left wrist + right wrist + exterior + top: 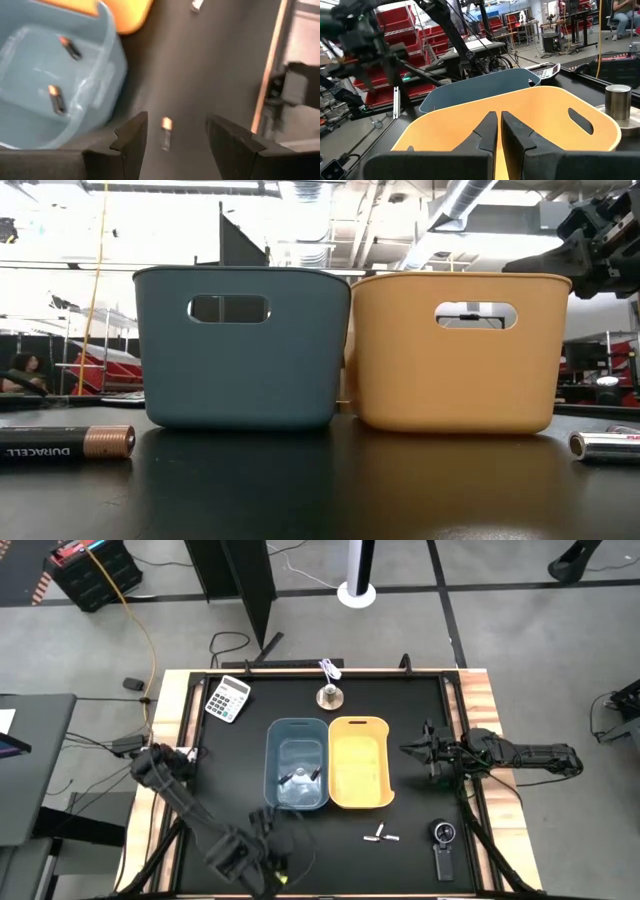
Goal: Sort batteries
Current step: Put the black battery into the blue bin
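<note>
A blue bin [297, 765] and a yellow bin [360, 762] stand side by side mid-table. Two dark, copper-tipped batteries [57, 98] [70, 48] lie on the blue bin's floor. Another dark battery [166, 132] [65, 442] lies on the table near the near edge. My left gripper [175, 125] [272, 865] hovers open above it, one finger on either side. White batteries [380, 835] [605, 445] lie on the table in front of the yellow bin. My right gripper [498, 130] [415, 750] is shut and held above the yellow bin's right rim.
A calculator [228, 698], a small metal cylinder [330, 695] and a white cord [330, 668] sit at the far side of the table. A black round-dialled gadget with a handle [443, 845] lies near the right front corner. Wooden rails edge the table [470, 710].
</note>
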`<state>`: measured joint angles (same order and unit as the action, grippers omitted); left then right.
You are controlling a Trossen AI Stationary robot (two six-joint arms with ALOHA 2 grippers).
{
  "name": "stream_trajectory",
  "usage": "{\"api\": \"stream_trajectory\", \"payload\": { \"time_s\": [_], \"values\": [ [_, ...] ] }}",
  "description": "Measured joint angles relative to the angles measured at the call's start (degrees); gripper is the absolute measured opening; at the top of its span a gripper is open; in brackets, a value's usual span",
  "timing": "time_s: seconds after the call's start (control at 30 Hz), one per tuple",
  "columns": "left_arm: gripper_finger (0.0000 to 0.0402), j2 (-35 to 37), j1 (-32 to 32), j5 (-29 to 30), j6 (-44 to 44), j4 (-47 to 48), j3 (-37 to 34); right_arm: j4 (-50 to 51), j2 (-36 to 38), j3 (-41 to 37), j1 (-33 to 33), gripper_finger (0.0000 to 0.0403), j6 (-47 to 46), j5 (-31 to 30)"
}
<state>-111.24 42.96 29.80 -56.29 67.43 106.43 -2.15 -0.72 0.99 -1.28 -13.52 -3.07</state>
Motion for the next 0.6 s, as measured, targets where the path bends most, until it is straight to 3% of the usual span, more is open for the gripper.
{"api": "stream_trajectory", "payload": {
  "time_s": [0.2,0.6],
  "values": [
    [0.0193,-7.54,2.13,-1.11,-4.42,-0.91,-0.07,0.0,-0.01,0.0,0.0,0.0043,0.0,0.0],
    [0.0193,-17.22,-0.08,-7.12,-6.36,0.15,-0.09,-0.02,-0.01,0.0,0.0,0.0043,-0.03,0.0]
  ]
}}
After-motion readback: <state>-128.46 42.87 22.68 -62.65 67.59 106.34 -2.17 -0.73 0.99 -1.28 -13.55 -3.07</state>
